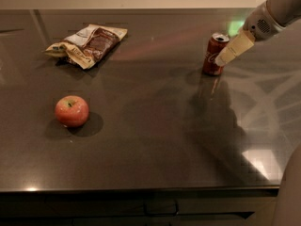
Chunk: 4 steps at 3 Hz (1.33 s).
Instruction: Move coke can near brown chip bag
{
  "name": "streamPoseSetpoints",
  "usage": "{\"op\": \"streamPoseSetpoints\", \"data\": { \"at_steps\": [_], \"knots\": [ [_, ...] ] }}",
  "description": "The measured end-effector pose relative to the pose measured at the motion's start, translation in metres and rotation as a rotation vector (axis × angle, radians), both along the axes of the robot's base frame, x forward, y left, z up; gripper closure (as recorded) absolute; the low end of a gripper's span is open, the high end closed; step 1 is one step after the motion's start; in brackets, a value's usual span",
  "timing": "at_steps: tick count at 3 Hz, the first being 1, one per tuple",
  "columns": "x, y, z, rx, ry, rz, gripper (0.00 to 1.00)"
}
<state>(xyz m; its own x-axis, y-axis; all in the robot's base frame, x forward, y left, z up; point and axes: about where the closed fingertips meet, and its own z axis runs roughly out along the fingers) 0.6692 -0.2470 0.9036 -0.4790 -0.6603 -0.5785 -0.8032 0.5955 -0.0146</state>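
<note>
The coke can is a small red can with a silver top, standing upright on the dark table at the back right. The brown chip bag lies flat at the back left, far from the can. My gripper reaches in from the upper right, and its cream tip lies against the can's right side, near the upper half. The arm behind it runs off the top right corner.
A red apple sits on the left of the dark reflective table, nearer the front. The table's front edge runs along the bottom. Part of the robot's body shows at the bottom right corner.
</note>
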Motion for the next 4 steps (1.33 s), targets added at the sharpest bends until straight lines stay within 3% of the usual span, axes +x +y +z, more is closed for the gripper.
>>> {"op": "streamPoseSetpoints", "data": {
  "at_steps": [2, 3, 4],
  "knots": [
    [0.001, 0.025, -0.006, 0.030, 0.011, 0.051, 0.00],
    [0.005, 0.028, -0.007, 0.035, 0.010, 0.031, 0.15],
    [0.009, 0.020, -0.005, 0.033, 0.004, -0.017, 0.39]
  ]
}}
